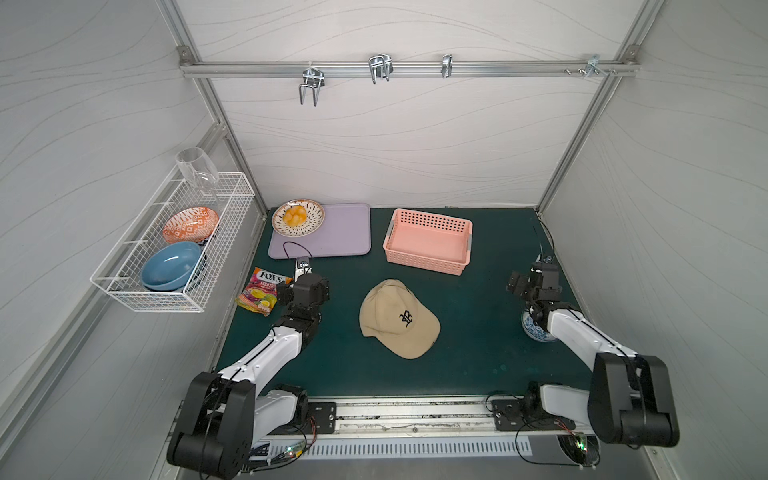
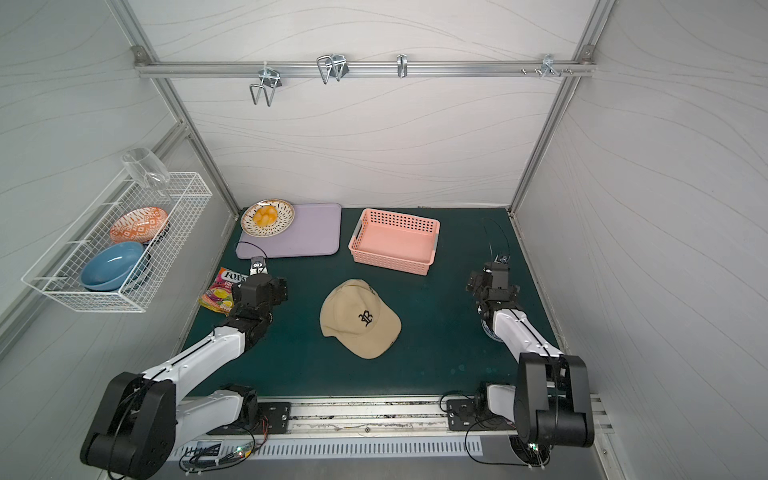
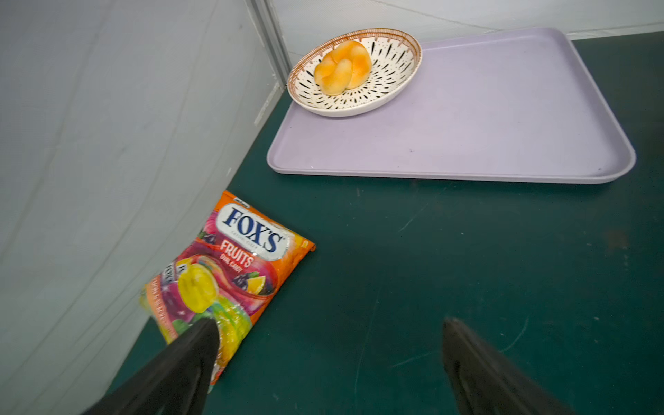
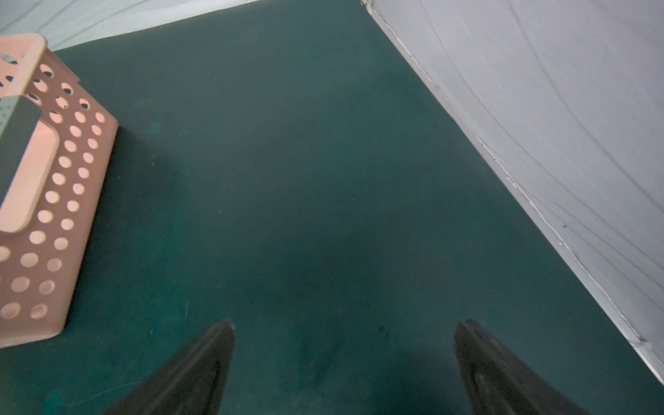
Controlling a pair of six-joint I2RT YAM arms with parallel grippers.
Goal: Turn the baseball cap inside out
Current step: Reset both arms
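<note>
The beige baseball cap lies crown up in the middle of the green mat, seen in both top views. Its black monogram faces up and its brim points toward the front right. Nothing touches it. My left arm is to its left, beside the candy bag. The left gripper is open over bare mat, with one fingertip over the bag's corner. My right arm is far to the cap's right. The right gripper is open and holds nothing. Neither wrist view shows the cap.
A pink perforated basket stands behind the cap. A lilac tray at the back left bears a patterned bowl with a bread roll. A Fox's candy bag lies by the left wall. A blue-and-white bowl sits under the right arm. A wire rack hangs on the left wall.
</note>
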